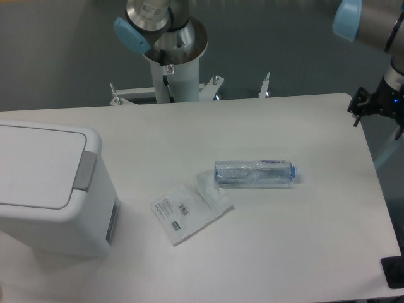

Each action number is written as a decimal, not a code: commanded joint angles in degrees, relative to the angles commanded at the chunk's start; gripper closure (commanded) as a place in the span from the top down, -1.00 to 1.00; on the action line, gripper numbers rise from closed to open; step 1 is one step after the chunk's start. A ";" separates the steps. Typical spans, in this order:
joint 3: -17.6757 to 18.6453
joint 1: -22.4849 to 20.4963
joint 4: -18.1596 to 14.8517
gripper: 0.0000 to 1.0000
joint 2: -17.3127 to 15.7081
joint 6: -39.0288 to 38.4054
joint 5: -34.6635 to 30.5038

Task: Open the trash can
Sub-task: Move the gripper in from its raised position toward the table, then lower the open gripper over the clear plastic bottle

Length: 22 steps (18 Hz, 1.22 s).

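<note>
The trash can (57, 214) is a large white boxy bin at the left front of the table. Its flat white lid (35, 164) lies shut, with the grey push tab (84, 171) on its right edge. My gripper (379, 104) shows only as a dark assembly at the far right edge of the view, beyond the table's right corner and far from the bin. Its fingers are open. Nothing is seen held.
A clear plastic bottle (254, 173) lies on its side mid-table. A flat white paper packet (189, 211) lies to its left, between bottle and bin. The robot's white base column (170, 69) stands behind the far edge. A dark object (394, 271) sits at the front right corner.
</note>
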<state>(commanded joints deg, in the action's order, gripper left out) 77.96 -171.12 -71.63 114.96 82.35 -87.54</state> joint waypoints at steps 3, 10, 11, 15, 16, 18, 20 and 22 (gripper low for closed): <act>0.53 1.40 0.17 1.00 0.09 -0.09 -0.26; 3.24 1.05 1.48 1.00 0.17 -3.15 5.09; 3.51 1.14 2.28 1.00 0.17 -3.69 4.92; 5.97 1.40 2.72 1.00 -1.22 -13.42 7.81; 6.06 1.58 2.46 1.00 -2.88 -15.71 9.74; 5.72 2.89 2.28 1.00 -2.82 -16.43 9.76; 5.36 6.22 2.37 1.00 -1.85 -20.45 9.41; 5.36 8.78 2.28 1.00 -2.11 -22.67 9.41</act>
<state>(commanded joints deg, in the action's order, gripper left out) 83.32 -162.35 -69.35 112.85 59.68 -78.13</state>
